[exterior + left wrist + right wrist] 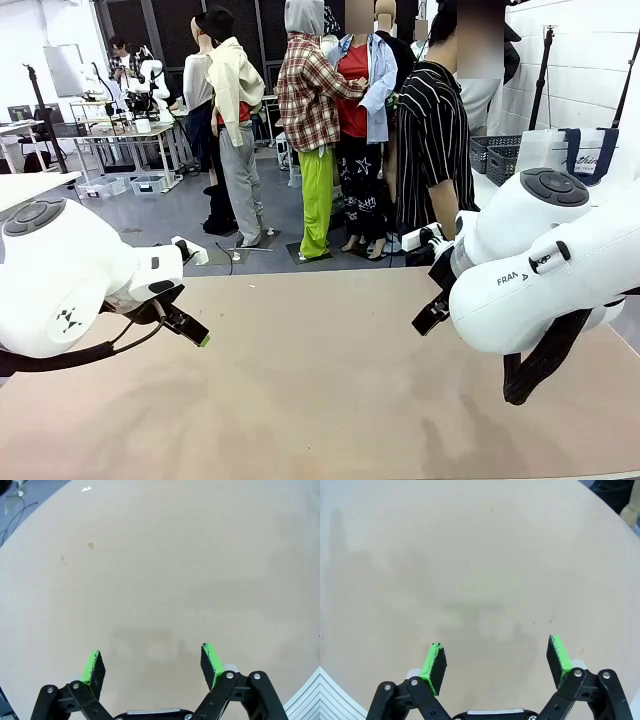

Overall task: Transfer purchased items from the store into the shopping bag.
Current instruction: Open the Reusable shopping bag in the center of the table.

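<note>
Beige, smooth desk [320,400] lies nearest, with both arms sitting at their own sides, likely so the middle is free for goods to be set down. The black left hand [152,662] with green pads hovers above the bare surface, fingers wide apart and gripping nothing; the right hand [495,662] is posed the same way. Farther off, beyond the right arm at the far right, stands the tall translucent white plastic shopping bag [585,160] with navy strap handles, well apart from both hands. Near it sits a dark grey lattice plastic basket [500,158]; its contents cannot be made out. A person in a striped shirt [432,150] stands at the far edge.
</note>
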`<act>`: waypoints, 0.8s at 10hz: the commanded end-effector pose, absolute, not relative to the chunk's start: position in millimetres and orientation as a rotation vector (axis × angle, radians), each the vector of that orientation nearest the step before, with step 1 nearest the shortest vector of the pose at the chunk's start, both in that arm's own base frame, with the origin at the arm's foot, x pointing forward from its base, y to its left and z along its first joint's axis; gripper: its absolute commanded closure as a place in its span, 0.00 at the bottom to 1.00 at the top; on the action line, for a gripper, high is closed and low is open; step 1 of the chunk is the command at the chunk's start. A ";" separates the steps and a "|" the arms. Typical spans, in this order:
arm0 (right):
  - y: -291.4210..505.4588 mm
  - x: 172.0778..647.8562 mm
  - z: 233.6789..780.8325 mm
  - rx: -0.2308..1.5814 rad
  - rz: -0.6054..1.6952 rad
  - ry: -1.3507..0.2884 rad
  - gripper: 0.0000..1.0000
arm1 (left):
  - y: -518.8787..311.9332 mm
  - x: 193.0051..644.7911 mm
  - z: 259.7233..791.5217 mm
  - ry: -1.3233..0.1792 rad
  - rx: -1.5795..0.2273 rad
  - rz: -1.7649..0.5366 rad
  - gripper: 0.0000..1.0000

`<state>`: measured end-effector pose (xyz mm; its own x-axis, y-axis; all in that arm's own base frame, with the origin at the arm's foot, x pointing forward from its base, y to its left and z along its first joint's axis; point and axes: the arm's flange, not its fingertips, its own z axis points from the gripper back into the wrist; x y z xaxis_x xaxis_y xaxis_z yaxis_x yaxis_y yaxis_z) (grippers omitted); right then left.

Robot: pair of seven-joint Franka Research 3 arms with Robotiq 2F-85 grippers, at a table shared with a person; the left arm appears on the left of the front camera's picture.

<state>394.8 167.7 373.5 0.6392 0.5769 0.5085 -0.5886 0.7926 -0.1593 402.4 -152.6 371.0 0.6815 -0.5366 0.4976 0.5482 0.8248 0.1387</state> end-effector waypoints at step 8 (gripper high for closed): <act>-26.3 379.9 550.8 -0.171 0.096 -1.029 0.00 | 11.1 388.0 525.0 -0.785 0.200 -0.193 0.00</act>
